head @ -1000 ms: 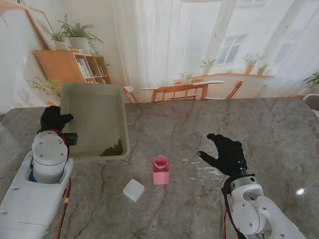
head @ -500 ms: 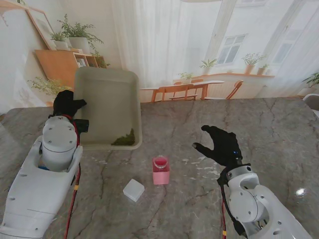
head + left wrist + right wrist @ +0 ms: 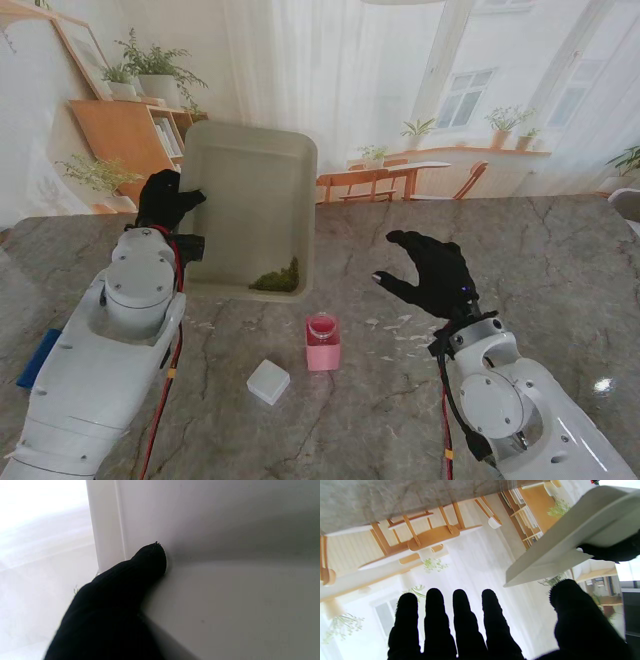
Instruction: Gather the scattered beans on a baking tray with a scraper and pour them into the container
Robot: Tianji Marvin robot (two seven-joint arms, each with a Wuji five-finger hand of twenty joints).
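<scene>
The pale baking tray (image 3: 240, 170) is lifted off the table and tilted steeply, its low edge toward me. My left hand (image 3: 165, 198) is shut on its left rim; in the left wrist view a black thumb (image 3: 150, 557) presses the tray's inner wall (image 3: 225, 530). A small heap of green beans (image 3: 278, 279) lies in the tray's lowest corner, just beyond the pink container (image 3: 322, 343). My right hand (image 3: 430, 275) hovers open to the right of the tray, fingers spread (image 3: 460, 620), holding nothing. The tray's outer side wall shows in the right wrist view. A small white square block lies on the table near me.
The grey marble table (image 3: 560, 270) has small white flecks scattered right of the container. A blue object (image 3: 38, 357) peeks out beside my left arm. A wooden shelf (image 3: 130, 130) and a table with chairs stand beyond the far edge.
My left hand has raised the tray and carried it rightward, tipping it steeper; the beans stayed in the low corner. My right hand moved up and farther from me, toward the tray.
</scene>
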